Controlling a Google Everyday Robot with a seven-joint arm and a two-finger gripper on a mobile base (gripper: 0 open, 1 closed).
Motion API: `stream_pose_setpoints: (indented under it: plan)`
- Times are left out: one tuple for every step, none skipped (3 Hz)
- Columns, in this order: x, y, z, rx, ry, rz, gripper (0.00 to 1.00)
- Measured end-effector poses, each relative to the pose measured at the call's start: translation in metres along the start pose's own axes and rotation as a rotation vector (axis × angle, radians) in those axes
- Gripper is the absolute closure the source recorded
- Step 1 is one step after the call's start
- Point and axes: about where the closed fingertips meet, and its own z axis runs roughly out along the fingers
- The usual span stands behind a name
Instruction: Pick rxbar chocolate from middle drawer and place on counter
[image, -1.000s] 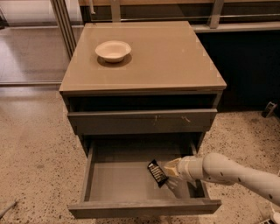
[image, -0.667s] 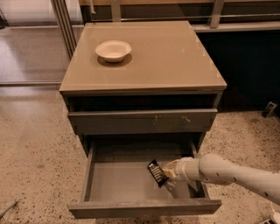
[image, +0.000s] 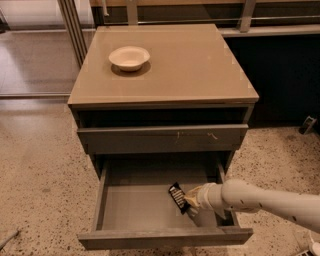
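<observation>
The rxbar chocolate, a small black bar with white lettering, lies at an angle in the right half of the open middle drawer. My gripper reaches into the drawer from the right on a white arm. Its tan tip is at the bar's right end and touches or overlaps it. The tan counter caps the grey cabinet above the drawer.
A white bowl stands on the counter's back left. A shut grey drawer front with pale scratches sits above the open drawer. Speckled floor surrounds the cabinet. Metal legs stand behind on the left.
My gripper has edged slightly left, closer onto the bar's right end. The bar has kept its place in the drawer.
</observation>
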Motion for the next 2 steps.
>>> stream_pose_setpoints:
  plan:
    - [0.004,-0.003,0.012,-0.004,-0.004,-0.006,0.12]
    - [0.006,-0.008,0.023,-0.007,-0.012,-0.002,0.00]
